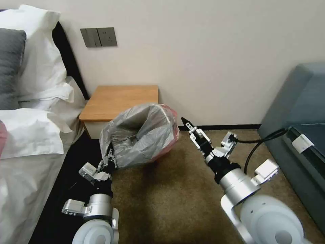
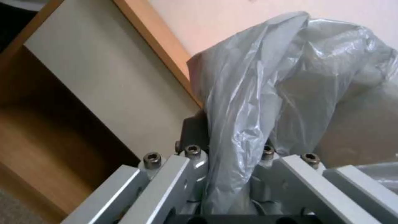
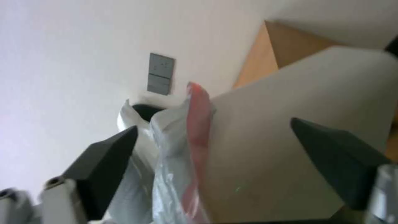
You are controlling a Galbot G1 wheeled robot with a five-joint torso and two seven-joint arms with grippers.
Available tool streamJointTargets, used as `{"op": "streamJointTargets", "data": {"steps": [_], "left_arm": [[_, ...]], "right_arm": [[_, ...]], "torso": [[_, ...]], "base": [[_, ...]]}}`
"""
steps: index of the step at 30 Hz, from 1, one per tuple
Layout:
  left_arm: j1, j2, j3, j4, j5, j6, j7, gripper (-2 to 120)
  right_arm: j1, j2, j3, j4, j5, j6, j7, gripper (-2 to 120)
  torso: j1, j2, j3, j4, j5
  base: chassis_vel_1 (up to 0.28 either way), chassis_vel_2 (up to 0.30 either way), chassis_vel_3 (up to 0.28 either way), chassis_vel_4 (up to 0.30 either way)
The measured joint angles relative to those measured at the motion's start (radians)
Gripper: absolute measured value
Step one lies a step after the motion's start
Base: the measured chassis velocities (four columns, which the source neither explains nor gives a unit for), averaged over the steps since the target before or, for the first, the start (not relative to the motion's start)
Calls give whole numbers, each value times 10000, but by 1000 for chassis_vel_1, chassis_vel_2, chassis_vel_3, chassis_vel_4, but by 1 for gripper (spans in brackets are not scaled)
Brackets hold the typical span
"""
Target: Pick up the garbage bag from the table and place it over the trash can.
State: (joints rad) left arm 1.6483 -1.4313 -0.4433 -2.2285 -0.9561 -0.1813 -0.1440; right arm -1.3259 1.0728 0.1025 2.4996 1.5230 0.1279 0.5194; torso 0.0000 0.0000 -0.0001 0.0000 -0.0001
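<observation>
1. The head camera is looking forward and down from above both arms, taking in the table (image 1: 122,101), the bag (image 1: 142,135), the carpet (image 1: 169,189), the bed (image 1: 30,135) and the wall (image 1: 203,51).
2. The left wrist camera is sitting close behind the left gripper (image 2: 232,186), looking along it at the bag (image 2: 282,87) and up at the table's front (image 2: 95,81).
3. The right wrist camera is looking out between the right gripper's fingers (image 3: 104,161), tilted upward toward the wall (image 3: 62,62).
4. All three views are sharing the bag and the table; the head and right wrist views are also sharing the wall switches (image 3: 159,73).
</observation>
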Motion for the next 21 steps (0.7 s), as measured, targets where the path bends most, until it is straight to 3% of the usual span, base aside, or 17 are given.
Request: {"op": "streamJointTargets", "data": {"steps": [10,13,21], "left_arm": [[-84,0,18,163,-19,17,-40,8],[-108,-11,27,192,-6,18,-45,8],[-163,-32,48,232,7,59,-50,8]], "right_arm": [[-226,472,-296,1,-249,31,-168,96],[-187,472,-362,6,-295,-23,-226,83],[-2,412,-440,54,-280,-119,-264,64]], "torso": [[0,0,0,0,0],[1,0,1,1,1],[0,0,0,0,2]], "base": [[0,0,0,0],[0,0,0,0],[0,0,0,0]]}}
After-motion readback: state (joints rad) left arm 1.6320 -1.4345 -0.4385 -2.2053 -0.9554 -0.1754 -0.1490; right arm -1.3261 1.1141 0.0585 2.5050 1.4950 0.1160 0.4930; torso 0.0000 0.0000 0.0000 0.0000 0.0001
